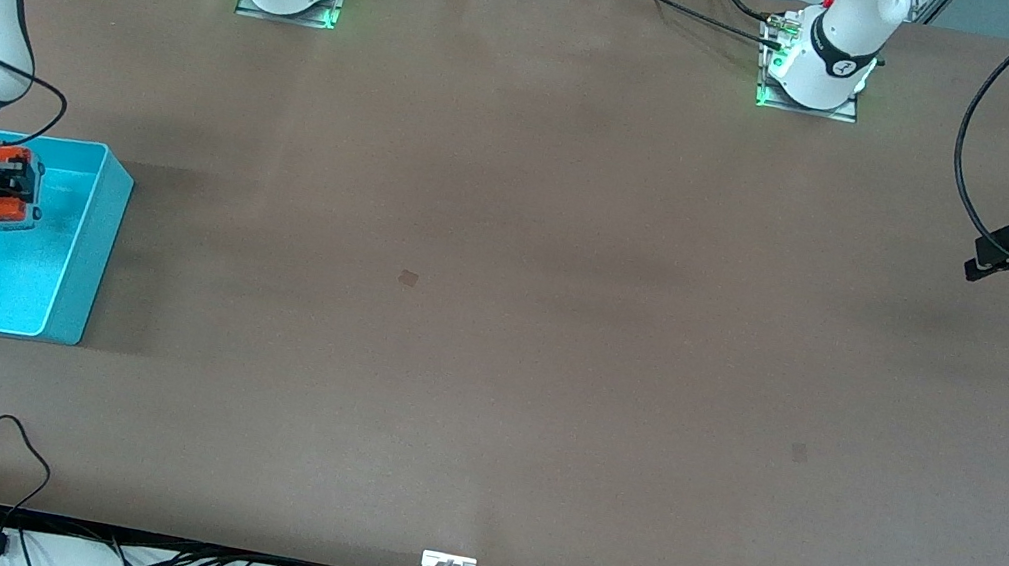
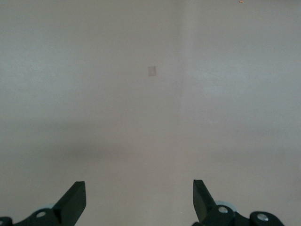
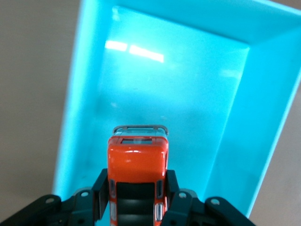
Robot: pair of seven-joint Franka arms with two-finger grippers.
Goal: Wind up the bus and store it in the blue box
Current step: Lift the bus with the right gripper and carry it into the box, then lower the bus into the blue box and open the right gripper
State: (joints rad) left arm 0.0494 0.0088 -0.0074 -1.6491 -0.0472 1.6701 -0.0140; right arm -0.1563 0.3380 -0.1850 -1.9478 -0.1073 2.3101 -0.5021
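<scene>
Over the matte brown table (image 1: 498,323), right gripper (image 1: 13,188) fingers clamp the glossy bus (image 3: 138,179) above the smooth-walled blue box (image 1: 88,258); left gripper (image 2: 139,200) fingers spread, waiting.

You see a bright orange bus (image 3: 138,175) with a dark roof panel, gripped by the black right end effector (image 3: 135,197) over the plain cyan-turquoise blue box (image 1: 89,253), its rim lighter. The brown tabletop (image 1: 498,323) carries two small darker patches. The left end effector (image 2: 139,203) shows black fingers.
</scene>
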